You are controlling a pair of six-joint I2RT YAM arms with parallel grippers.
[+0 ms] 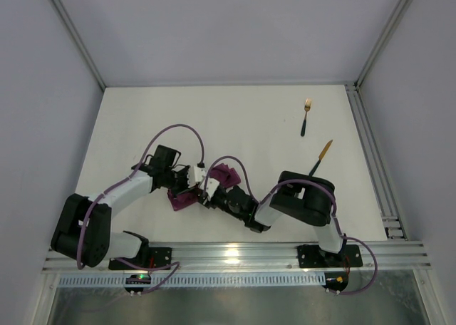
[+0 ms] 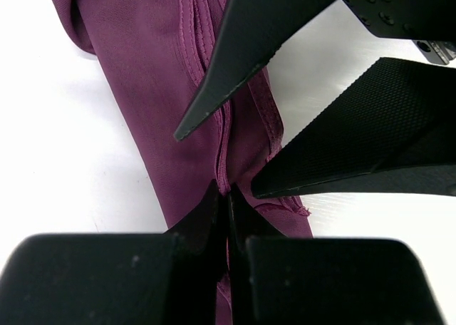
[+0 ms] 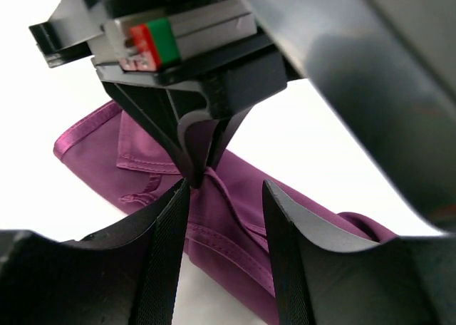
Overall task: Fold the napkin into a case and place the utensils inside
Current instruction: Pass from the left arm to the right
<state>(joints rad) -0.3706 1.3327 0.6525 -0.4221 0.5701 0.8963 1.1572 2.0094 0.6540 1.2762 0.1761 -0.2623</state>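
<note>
The magenta-purple napkin (image 1: 182,199) lies folded into a narrow oblong on the table between the two arms; it also shows in the left wrist view (image 2: 149,90) and the right wrist view (image 3: 235,232). My left gripper (image 2: 228,195) is shut on a stitched hem of the napkin and pinches it upward. My right gripper (image 3: 224,189) is open, its fingers astride the napkin right beside the left gripper's tips, one finger nearly touching them. The gold fork (image 1: 306,116) and the gold-bladed knife (image 1: 321,157) lie apart at the far right, away from both grippers.
The white table (image 1: 235,118) is bounded by grey walls. An aluminium rail (image 1: 370,154) runs along the right edge and another along the near edge by the arm bases. The right arm's elbow (image 1: 306,197) sits close to the knife's handle.
</note>
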